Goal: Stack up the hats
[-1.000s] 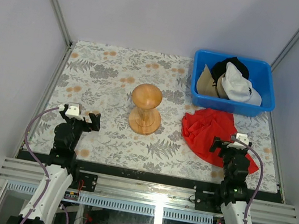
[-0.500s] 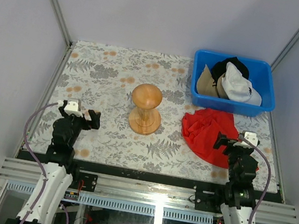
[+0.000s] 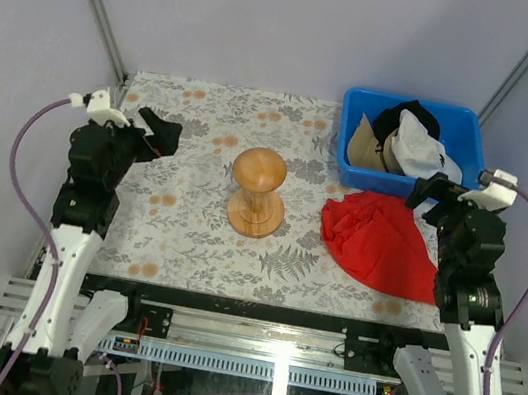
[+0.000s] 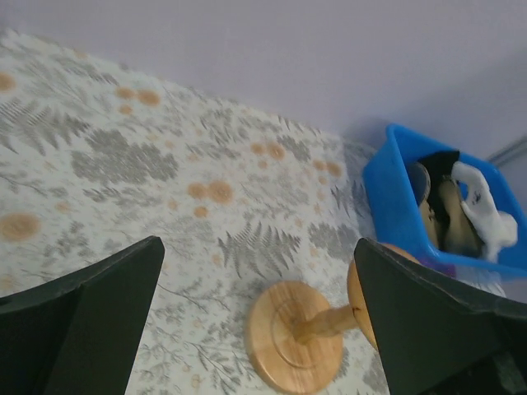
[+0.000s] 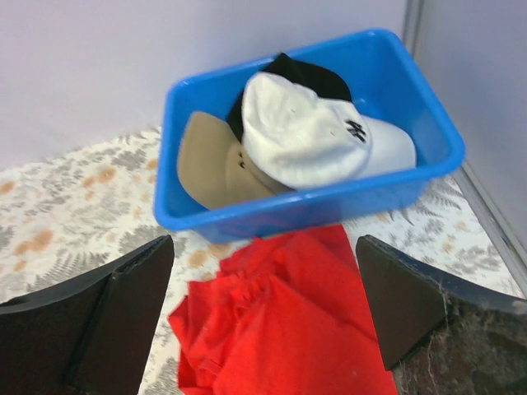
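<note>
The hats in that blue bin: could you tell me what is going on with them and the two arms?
Nothing is being handled yet. The hats lie piled in the bin at the far right, a white one on top. The right gripper hovers open and empty just in front of the bin, by the red cloth. The left gripper hangs open and empty at the far left. The wooden stand in the middle has no hat on it.
</note>
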